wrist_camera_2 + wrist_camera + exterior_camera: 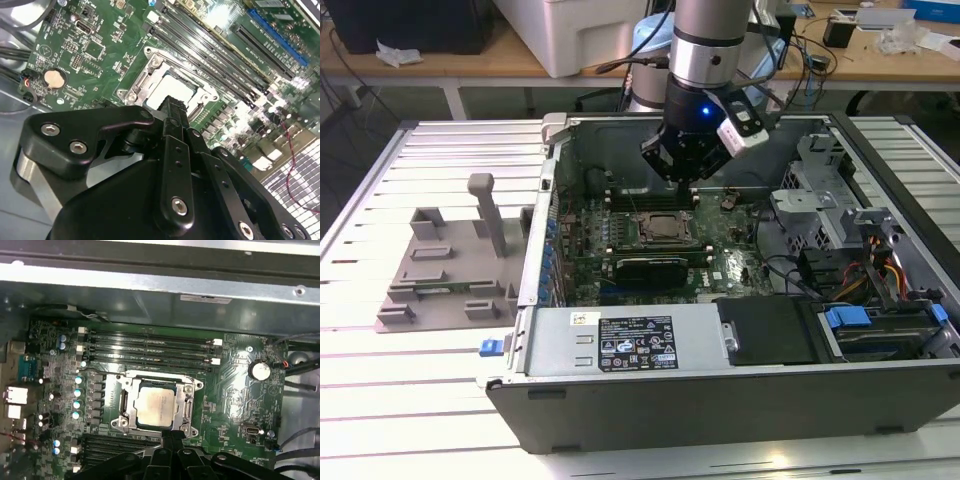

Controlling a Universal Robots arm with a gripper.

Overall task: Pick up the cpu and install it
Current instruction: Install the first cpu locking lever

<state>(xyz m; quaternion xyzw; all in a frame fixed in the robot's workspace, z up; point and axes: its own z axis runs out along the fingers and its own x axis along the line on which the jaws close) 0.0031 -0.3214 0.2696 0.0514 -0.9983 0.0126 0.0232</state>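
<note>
An open computer case (740, 400) lies on a slatted pale surface (420, 390); inside it a green motherboard (650, 240) carries a silver-framed socket (667, 229) with the cpu (666, 228) seated in it; the arm's gripper (682, 180) hangs just above the socket, a blue light glowing on its wrist; a grey plastic tray (450, 270) with upright posts sits on the surface at the exterior view's left, just beside the case; a wooden bench (470, 65) stands behind.
</note>
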